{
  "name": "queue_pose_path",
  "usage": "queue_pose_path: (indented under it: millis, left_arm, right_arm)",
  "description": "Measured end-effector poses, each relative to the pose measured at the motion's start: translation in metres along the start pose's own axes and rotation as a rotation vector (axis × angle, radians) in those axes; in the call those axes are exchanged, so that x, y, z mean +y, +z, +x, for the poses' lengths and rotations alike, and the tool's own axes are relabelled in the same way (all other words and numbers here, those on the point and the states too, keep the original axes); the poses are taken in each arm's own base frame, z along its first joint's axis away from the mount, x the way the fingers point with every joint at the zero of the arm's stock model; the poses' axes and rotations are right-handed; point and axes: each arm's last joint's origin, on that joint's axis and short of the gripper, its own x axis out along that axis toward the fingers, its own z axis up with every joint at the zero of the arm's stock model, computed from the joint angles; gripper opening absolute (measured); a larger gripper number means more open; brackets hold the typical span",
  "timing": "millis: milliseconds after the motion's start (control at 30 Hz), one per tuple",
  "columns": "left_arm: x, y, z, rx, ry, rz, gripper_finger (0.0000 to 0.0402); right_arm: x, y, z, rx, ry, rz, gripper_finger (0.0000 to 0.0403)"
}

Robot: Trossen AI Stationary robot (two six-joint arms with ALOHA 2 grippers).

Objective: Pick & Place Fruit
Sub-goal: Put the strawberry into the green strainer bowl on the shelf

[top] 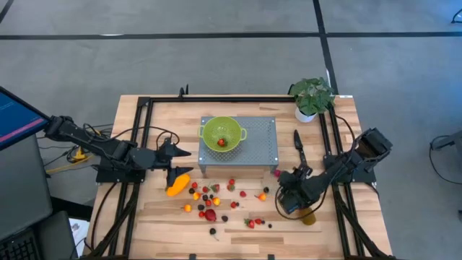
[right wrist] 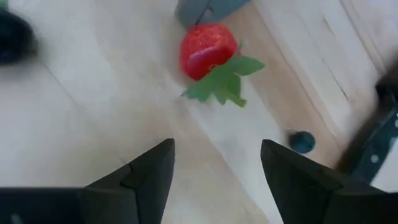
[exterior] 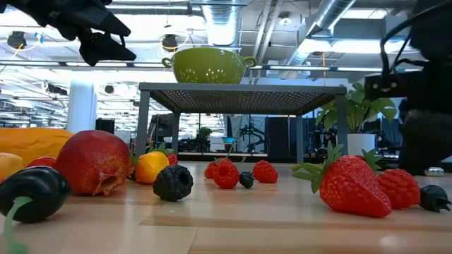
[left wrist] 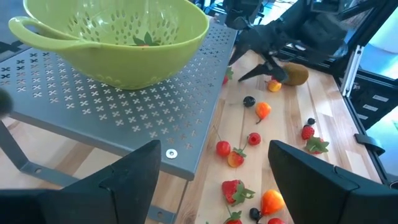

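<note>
Light is even and bright, from ceiling lamps point(exterior: 169, 42) seen in low view; they glare white against the darker room behind. High view is sharp, w/ only soft, short shadows under the metal stand point(top: 249, 148) on the table point(top: 144, 217). Low view: the near strawberry point(exterior: 349, 185) is sharp, but the very nearest fruit at left edge is a bit soft. Right wrist view is blurred overall; a dark berry point(right wrist: 303, 141) looks smeared. Left wrist view is clear in middle, w/ far-right bg washed out.
</note>
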Motion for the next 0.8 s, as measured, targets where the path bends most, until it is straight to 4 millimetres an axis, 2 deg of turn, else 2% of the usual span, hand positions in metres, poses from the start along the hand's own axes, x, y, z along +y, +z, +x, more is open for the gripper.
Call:
queue_pose_path:
  millis: [167, 300, 467, 800]
  left_arm:
    - [0.0, 0.001, 0.0, -0.006, -0.002, -0.003, 0.0291]
    - [0.0, 0.001, 0.0, -0.01, -0.004, -0.006, 0.0291]
    - [0.0, 0.001, 0.0, -0.011, -0.005, -0.006, 0.0291]
    - [-0.001, 0.002, 0.0, -0.016, -0.007, -0.009, 0.0291]
  right_arm:
    - [-0.007, -0.011, 0.017, -0.095, 0.073, 0.072, 0.0234]
    - [-0.011, -0.012, 0.016, -0.143, 0.134, 0.105, 0.0234]
    - [-0.021, -0.006, 0.018, -0.147, 0.188, 0.116, 0.0235]
    - [-0.036, 0.009, 0.041, -0.195, 0.263, 0.126, 0.0235]
